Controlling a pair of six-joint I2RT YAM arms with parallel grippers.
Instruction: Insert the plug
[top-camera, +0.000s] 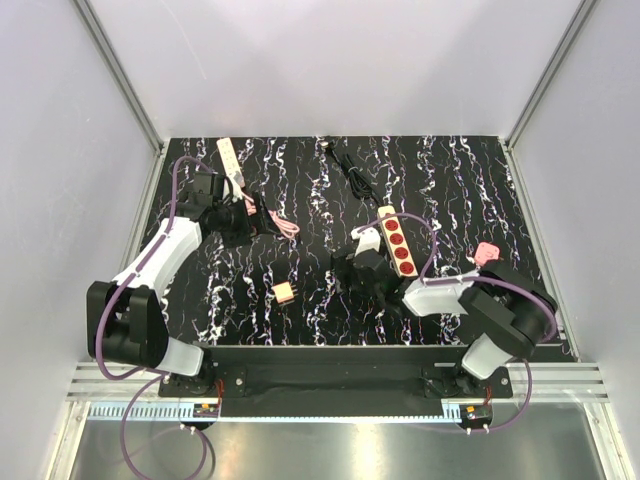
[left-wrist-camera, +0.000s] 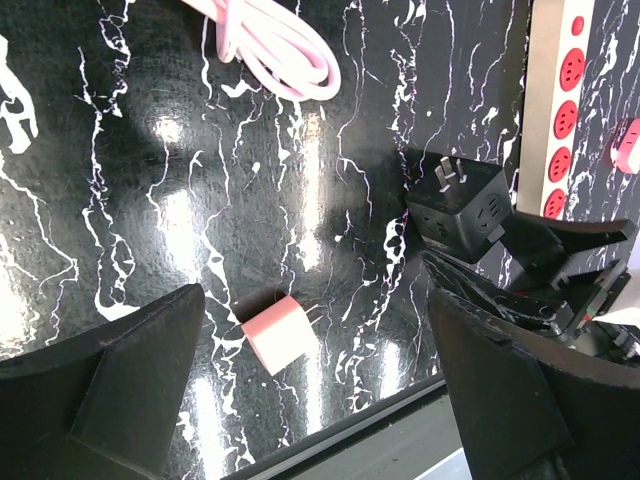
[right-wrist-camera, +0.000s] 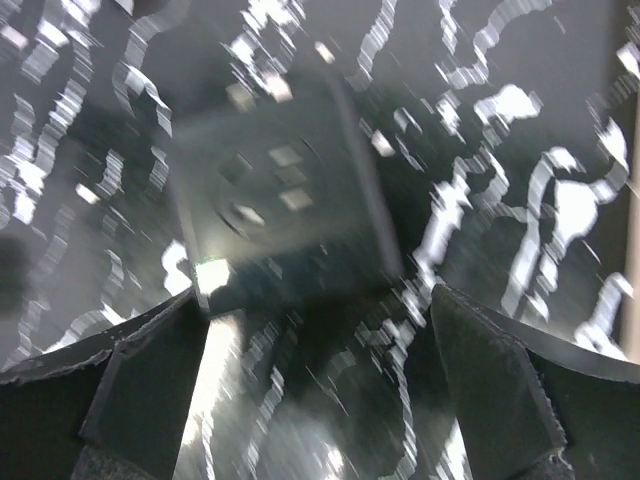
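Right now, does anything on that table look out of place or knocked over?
The black cube adapter lies unplugged beside the red-socket power strip, prongs exposed. A small pink plug lies loose on the mat.

Black plug cube (right-wrist-camera: 275, 190) (blurred) ahead of parted claw (right-wrist-camera: 316, 296).

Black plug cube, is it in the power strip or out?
Out. The cube sits beside the power strip, not in it, with its prongs bare.
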